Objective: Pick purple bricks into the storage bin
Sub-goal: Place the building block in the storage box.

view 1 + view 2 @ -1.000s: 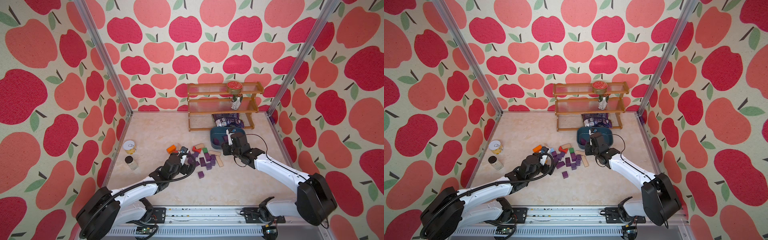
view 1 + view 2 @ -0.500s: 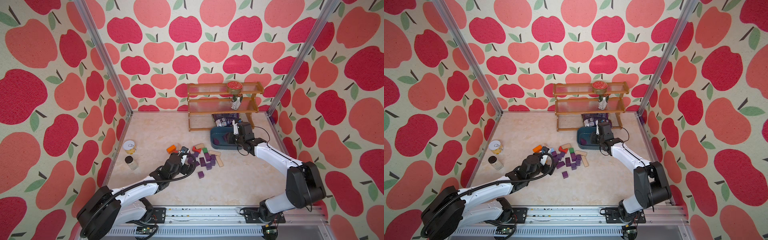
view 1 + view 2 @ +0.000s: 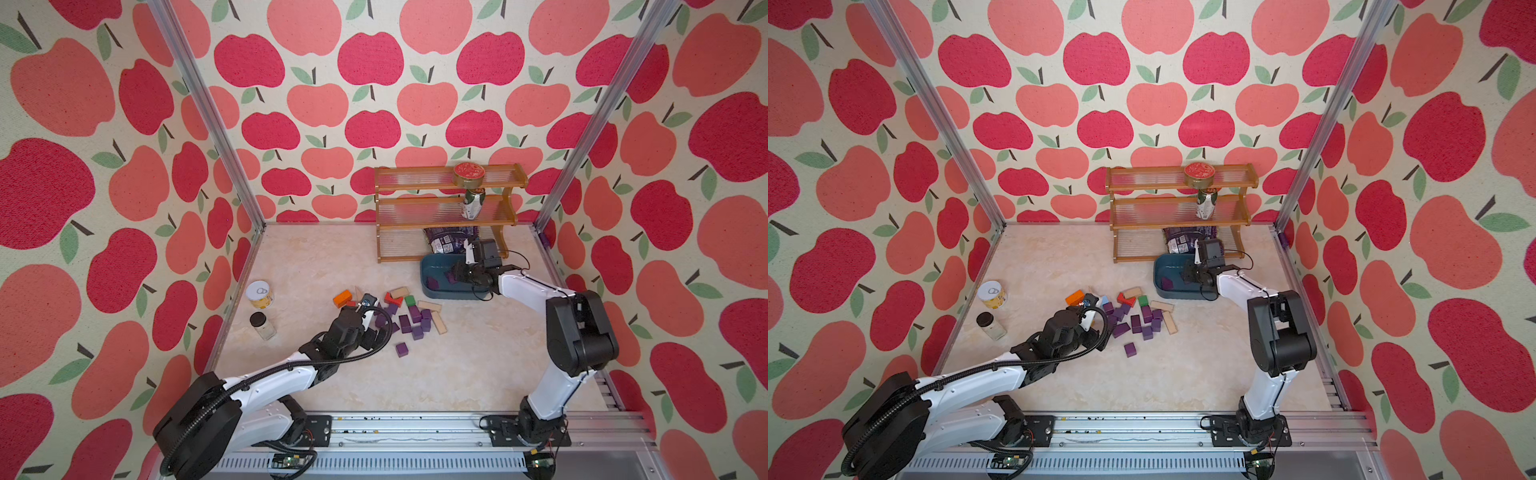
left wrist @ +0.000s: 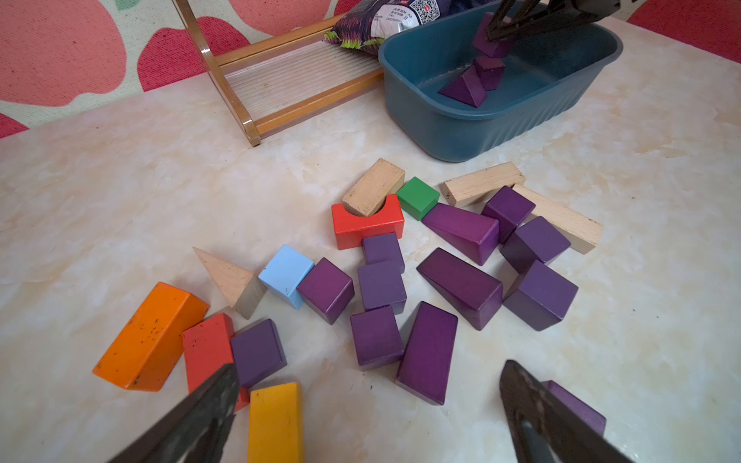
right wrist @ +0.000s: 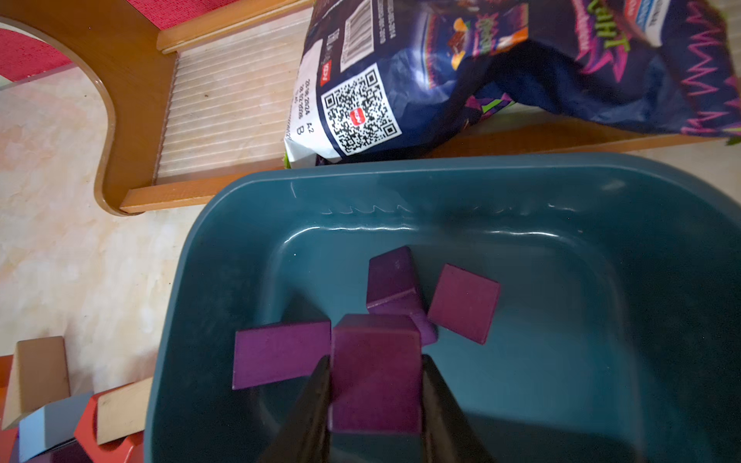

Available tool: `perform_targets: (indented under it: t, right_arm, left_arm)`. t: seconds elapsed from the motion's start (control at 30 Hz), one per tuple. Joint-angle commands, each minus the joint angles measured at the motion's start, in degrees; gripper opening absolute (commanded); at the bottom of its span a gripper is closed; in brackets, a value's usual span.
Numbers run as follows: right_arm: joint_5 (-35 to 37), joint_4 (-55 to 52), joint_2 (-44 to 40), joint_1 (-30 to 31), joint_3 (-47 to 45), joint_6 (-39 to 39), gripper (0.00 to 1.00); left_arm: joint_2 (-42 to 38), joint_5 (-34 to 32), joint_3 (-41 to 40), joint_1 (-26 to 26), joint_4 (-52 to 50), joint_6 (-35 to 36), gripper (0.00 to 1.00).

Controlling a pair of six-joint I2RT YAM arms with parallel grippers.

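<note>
So the shallow teal plastic storage bin sits on the pale marble-look table just in front of the brown wooden three-tier rack; dark-purple wooden bricks lie left of it, a few inside.

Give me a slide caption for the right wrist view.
Right gripper, jaws shut on a purple brick, over the storage bin holding several other purple bricks.
</note>
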Motion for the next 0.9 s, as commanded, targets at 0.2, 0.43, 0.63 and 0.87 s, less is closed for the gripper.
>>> perform_targets:
  t: [0.2, 0.43, 0.63, 0.87]
  right_arm:
    - [-1.69, -0.5, 3.53, -0.13, 5.18, 0.83, 0.3]
    - [-1.97, -0.32, 4.03, -0.13, 5.74, 1.35, 0.42]
    - [-1.77, 1.67, 2.6, -0.13, 4.16, 0.74, 0.81]
    - [-1.98, 3.61, 0.52, 0.14, 1.59, -0.11, 0.91]
  left_arm:
    - [-0.48, 1.23, 1.08, 0.18, -0.79, 0.55, 0.99]
    - [-0.62, 1.22, 0.92, 0.18, -0.52, 0.24, 0.99]
    - [-0.63, 0.87, 0.84, 0.13, -0.21, -0.28, 0.99]
    - [-3.96, -0.41, -1.54, 0.35, 2.33, -0.83, 1.0]
